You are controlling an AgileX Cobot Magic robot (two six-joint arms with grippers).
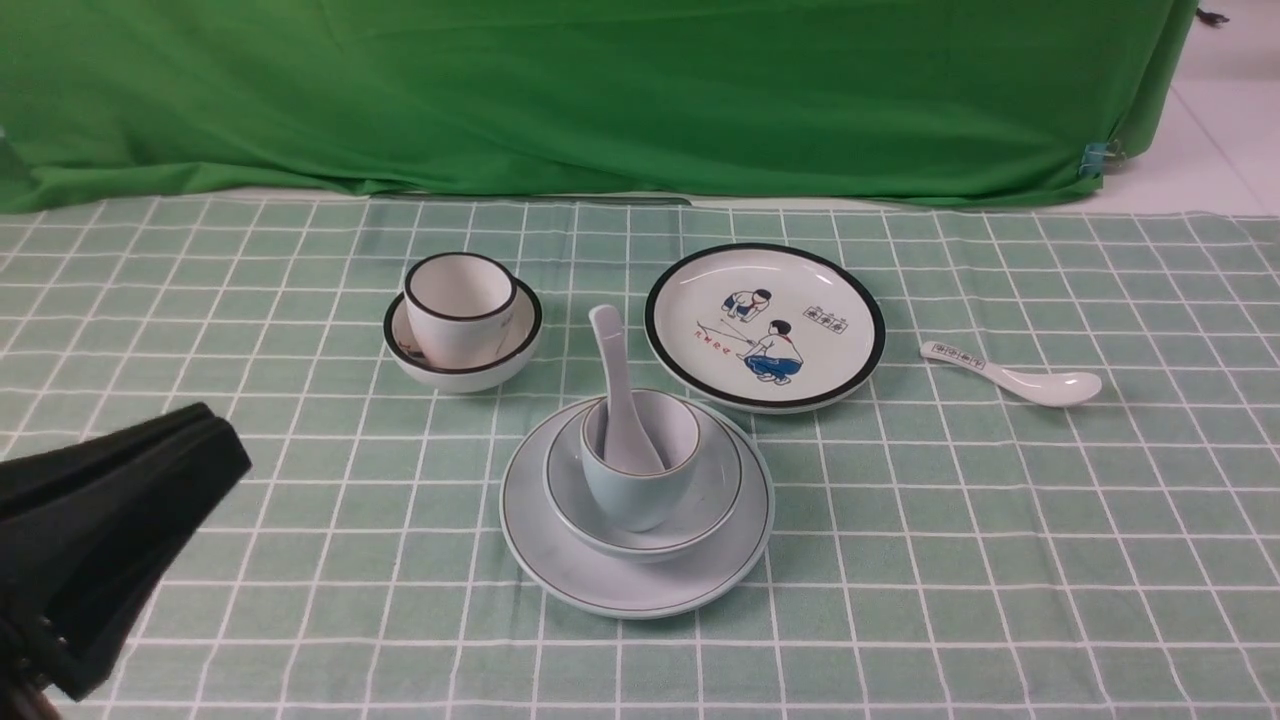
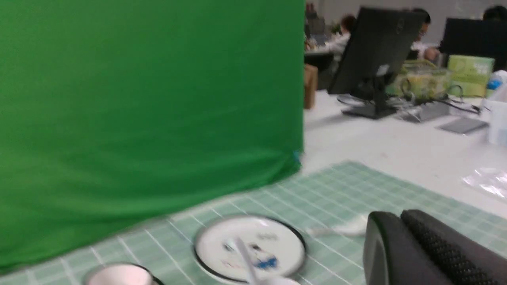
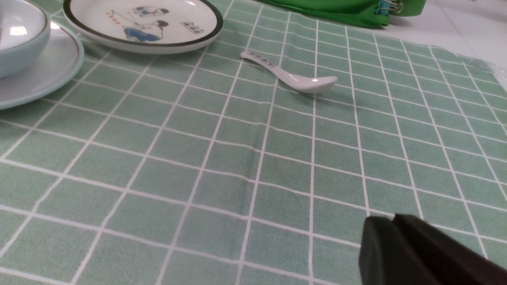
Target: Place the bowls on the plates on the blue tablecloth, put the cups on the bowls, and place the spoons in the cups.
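Front view: white bowl (image 1: 463, 345) carrying white cup (image 1: 459, 306) off cartoon plate (image 1: 765, 325), at its 9 o'clock; moving them stacked risks toppling. Left gripper (image 1: 195, 450) jaws closed, empty; right gripper (image 3: 390, 237) likewise.

The blue tablecloth (image 1: 900, 560) is matt woven cloth printed with a white grid, and the backdrop cloth (image 1: 600, 90) behind it is plain matt green fabric with soft creases. The cartoon plate (image 1: 765, 326), pale blue plate (image 1: 560, 560), both bowls, both cups and the printed spoon (image 3: 293, 77) are smooth glazed ceramic showing glossy highlights. The left gripper (image 2: 420, 253) is matt black, one finger (image 2: 447, 249) bearing a rough dotted texture.
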